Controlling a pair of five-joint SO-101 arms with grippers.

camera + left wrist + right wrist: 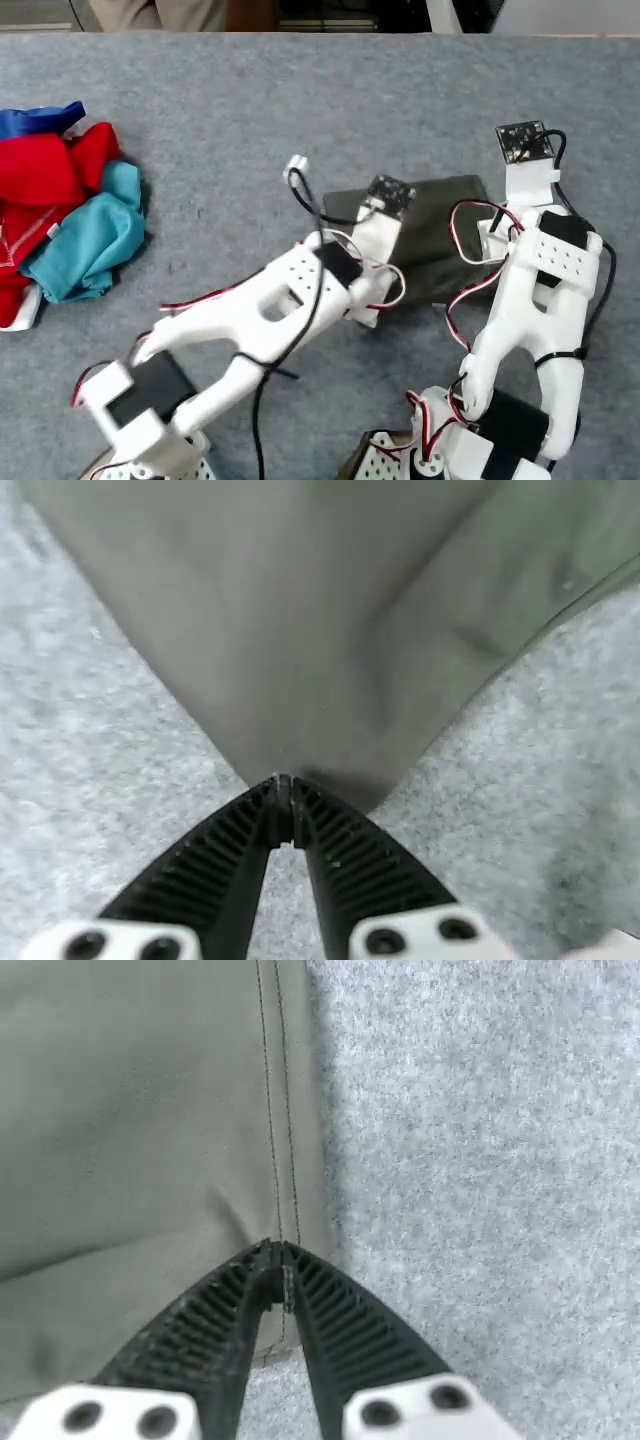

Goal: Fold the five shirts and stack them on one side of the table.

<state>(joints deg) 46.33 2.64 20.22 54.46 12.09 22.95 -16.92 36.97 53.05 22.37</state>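
One olive shirt [430,235], lying at middle of bench [300,100] as a compact rectangle. Just over a corner, left fingers [230,850], shut and empty; above stitched hem, right fingers [220,1320], likewise shut and empty. Shirt held by neither gripper. Heap of red, blue, teal shirts [70,215] well apart, unfolded.

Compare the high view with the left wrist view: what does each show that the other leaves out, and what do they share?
The high view adds the pile of red, blue and teal shirts near the table's edge, plus the left arm and right arm bent over the olive shirt. The left wrist view adds the left tool up close, its tips shut on nothing over a pointed corner of that cloth. Both share the olive shirt lying on the grey table.
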